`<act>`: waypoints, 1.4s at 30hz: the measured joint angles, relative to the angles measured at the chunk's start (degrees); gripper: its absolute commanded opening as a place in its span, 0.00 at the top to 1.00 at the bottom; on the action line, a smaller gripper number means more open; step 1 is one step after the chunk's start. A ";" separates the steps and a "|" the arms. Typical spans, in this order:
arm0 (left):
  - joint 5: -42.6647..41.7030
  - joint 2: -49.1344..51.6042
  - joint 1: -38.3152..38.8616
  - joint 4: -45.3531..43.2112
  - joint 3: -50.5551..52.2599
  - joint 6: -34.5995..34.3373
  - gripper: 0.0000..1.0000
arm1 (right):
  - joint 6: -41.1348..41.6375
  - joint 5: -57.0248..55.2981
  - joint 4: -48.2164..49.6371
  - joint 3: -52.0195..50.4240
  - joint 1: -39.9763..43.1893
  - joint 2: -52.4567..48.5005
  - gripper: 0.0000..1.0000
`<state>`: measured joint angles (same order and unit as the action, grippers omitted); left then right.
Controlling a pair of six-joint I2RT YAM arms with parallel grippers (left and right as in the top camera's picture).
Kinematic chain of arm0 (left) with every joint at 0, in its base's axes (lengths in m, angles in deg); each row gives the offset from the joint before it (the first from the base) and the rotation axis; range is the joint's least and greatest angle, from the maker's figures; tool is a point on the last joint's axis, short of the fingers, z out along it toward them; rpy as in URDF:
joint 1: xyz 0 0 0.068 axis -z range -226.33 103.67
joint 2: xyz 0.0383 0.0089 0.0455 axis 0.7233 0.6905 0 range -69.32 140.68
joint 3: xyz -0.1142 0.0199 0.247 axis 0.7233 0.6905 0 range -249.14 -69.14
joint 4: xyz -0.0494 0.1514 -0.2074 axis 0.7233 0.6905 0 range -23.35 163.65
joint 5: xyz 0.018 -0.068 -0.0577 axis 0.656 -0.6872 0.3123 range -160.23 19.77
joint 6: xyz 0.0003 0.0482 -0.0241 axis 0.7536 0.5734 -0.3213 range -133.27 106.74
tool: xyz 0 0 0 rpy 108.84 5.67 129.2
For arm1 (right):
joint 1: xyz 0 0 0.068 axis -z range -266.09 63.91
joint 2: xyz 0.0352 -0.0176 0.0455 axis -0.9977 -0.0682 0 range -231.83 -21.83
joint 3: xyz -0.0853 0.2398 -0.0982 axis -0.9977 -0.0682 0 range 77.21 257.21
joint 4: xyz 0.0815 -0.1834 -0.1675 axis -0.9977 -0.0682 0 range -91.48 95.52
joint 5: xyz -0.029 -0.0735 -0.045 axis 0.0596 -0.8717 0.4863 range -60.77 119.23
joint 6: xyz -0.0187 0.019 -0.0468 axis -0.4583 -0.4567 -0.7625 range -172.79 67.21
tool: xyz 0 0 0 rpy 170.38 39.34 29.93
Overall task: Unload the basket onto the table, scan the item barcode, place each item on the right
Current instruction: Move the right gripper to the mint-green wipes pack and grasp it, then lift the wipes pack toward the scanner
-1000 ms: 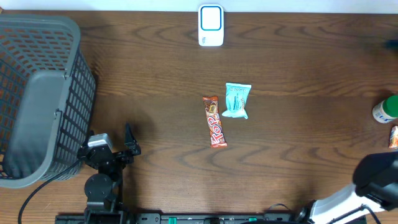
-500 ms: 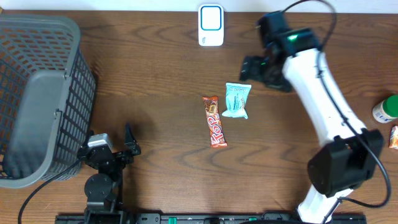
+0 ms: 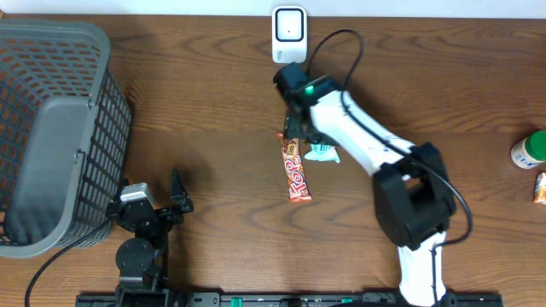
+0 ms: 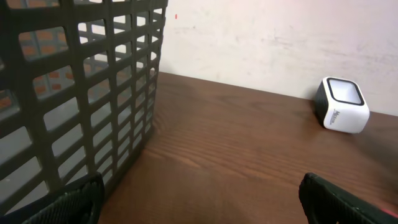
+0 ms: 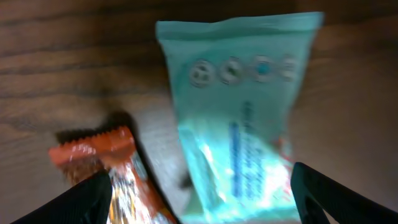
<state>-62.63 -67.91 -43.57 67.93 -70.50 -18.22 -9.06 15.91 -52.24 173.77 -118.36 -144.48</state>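
the right gripper (image 5: 199, 193) hung spread and empty astride the teal packet (image 5: 239, 106), mid-frame in the wrist view. the left gripper (image 4: 199, 199) sat released. best to centre across the packet's width, clear of the orange bar (image 5: 118, 168) at lower left, before clamping.

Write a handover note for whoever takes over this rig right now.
Left gripper: open, empty, parked beside the basket.
Right gripper: open, over the teal packet, nothing gripped.
The teal packet and the orange bar lie mid-table; the scanner stands at the far edge.
Done: approach to the packet.
Left: grasp it, show its barcode to the scanner.
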 measured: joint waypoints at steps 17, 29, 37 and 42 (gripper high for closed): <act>0.00 0.00 0.00 0.00 -0.02 0.00 0.00 | 1.90 -5.73 3.04 -0.02 0.33 -4.13 0.29; 0.00 0.00 0.00 0.00 0.00 0.00 0.00 | 1.03 -6.03 -0.55 2.01 2.34 -6.54 0.99; 0.00 0.00 0.00 0.00 0.00 0.00 0.00 | -9.86 5.64 -10.97 9.64 3.13 -6.19 0.99; 0.00 0.00 0.00 0.00 0.00 0.00 0.00 | -24.79 21.94 -15.45 11.87 6.32 -1.62 0.99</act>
<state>-62.63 -67.91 -43.57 67.93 -70.50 -18.22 -33.85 37.86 -67.69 185.63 -112.05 -146.10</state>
